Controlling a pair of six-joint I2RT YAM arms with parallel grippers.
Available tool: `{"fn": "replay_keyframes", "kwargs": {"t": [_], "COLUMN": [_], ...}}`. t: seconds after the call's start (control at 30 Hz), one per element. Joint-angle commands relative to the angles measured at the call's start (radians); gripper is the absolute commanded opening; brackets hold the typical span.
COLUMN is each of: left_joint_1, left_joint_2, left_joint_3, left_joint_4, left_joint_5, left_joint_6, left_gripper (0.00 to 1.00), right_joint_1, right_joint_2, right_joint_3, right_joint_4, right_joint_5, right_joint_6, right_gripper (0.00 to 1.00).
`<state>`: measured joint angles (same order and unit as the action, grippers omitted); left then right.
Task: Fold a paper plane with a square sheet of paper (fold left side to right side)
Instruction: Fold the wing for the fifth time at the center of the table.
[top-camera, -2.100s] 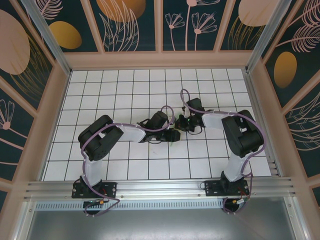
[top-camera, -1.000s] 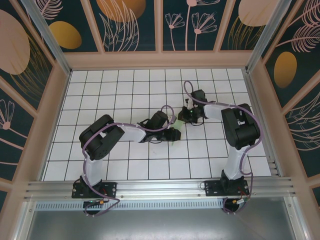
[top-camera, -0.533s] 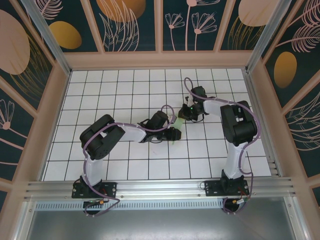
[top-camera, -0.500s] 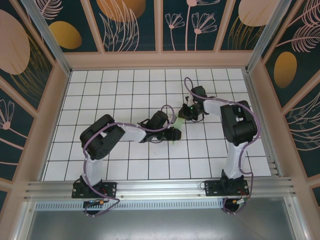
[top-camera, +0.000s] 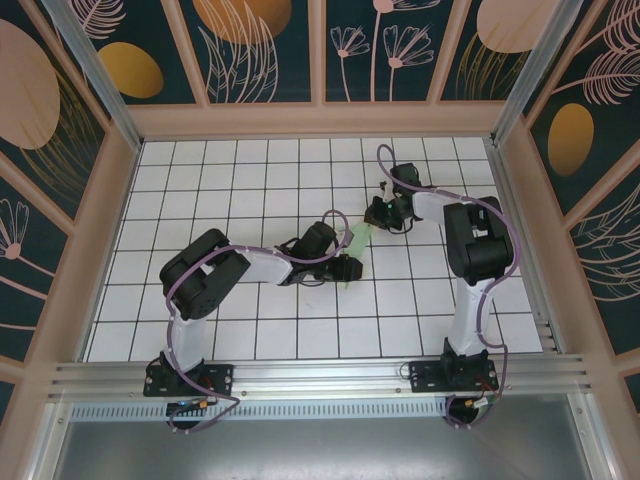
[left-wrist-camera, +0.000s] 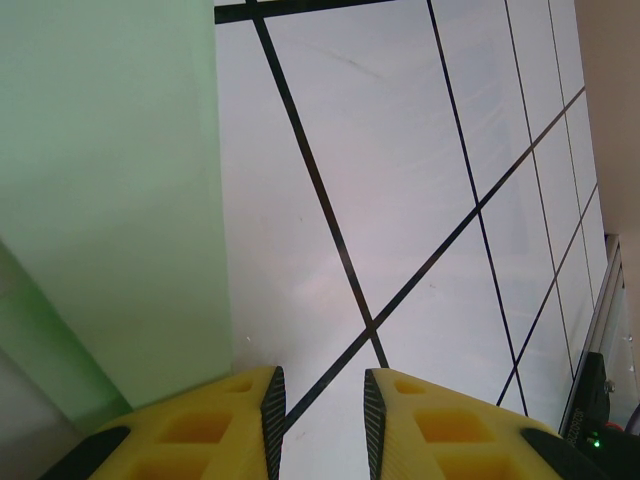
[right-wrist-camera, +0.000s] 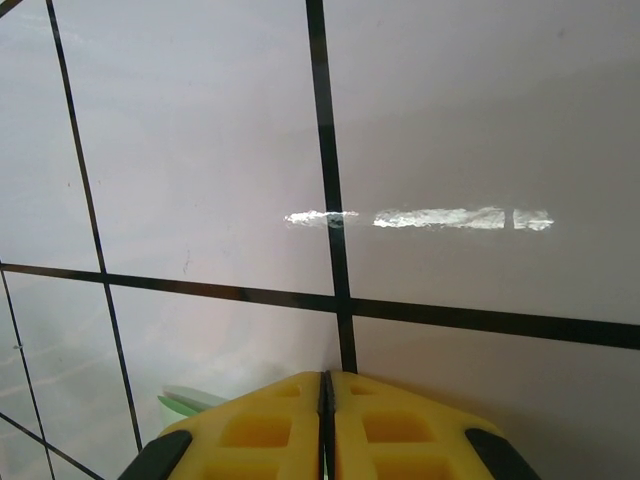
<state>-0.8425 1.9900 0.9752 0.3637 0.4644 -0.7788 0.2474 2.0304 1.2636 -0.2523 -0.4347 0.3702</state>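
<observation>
My left gripper (left-wrist-camera: 320, 378) with fingers slightly spread over tiled floor (left-wrist-camera: 400, 150), green paper (left-wrist-camera: 110, 190) just to their left, my right gripper (right-wrist-camera: 325, 376) with fingers pressed together, paper edge peeking beside them

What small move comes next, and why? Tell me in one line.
Probably slide the left claw sideways onto the paper, then close. Its jaws stand apart over bare floor, with the paper beside one finger, not between them; the right claw is shut.
</observation>
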Motion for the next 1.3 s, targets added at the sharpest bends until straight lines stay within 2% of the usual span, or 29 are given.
{"fn": "replay_keyframes", "kwargs": {"t": [0.0, 0.13, 0.3, 0.43, 0.57, 0.77, 1.1, 1.27], "left_joint_1": [-0.009, -0.009, -0.009, -0.009, -0.009, -0.008, -0.01, -0.019], "left_joint_2": [0.064, 0.059, 0.052, 0.049, 0.045, 0.045, 0.008, -0.019], "left_joint_3": [-0.041, -0.045, -0.046, -0.048, -0.052, -0.052, -0.071, -0.101], "left_joint_4": [-0.167, -0.164, -0.156, -0.153, -0.152, -0.149, -0.157, -0.193], "left_joint_5": [0.017, 0.017, 0.016, 0.014, 0.013, 0.016, 0.05, 0.074], "left_joint_6": [-0.008, -0.008, -0.008, -0.008, -0.009, -0.008, 0.005, 0.034], "left_gripper": [0.31, 0.31, 0.31, 0.31, 0.31, 0.31, 0.31, 0.31], "right_joint_1": [-0.058, -0.058, -0.032, 0.009, 0.059, 0.091, 0.095, 0.092], "right_joint_2": [0.011, -0.094, -0.219, -0.227, -0.197, -0.157, -0.049, -0.03], "right_joint_3": [0.041, -0.006, -0.134, -0.211, -0.231, -0.237, -0.208, -0.199], "right_joint_4": [0.07, 0.068, 0.112, 0.187, 0.237, 0.254, 0.152, 0.13], "right_joint_5": [0.16, 0.147, 0.034, -0.059, -0.1, -0.091, 0.04, 0.067], "right_joint_6": [-0.035, -0.044, -0.007, 0.058, 0.097, 0.105, 0.067, 0.06], "right_gripper": [0.12, 0.13, 0.13, 0.13, 0.13, 0.13, 0.12, 0.12]}}
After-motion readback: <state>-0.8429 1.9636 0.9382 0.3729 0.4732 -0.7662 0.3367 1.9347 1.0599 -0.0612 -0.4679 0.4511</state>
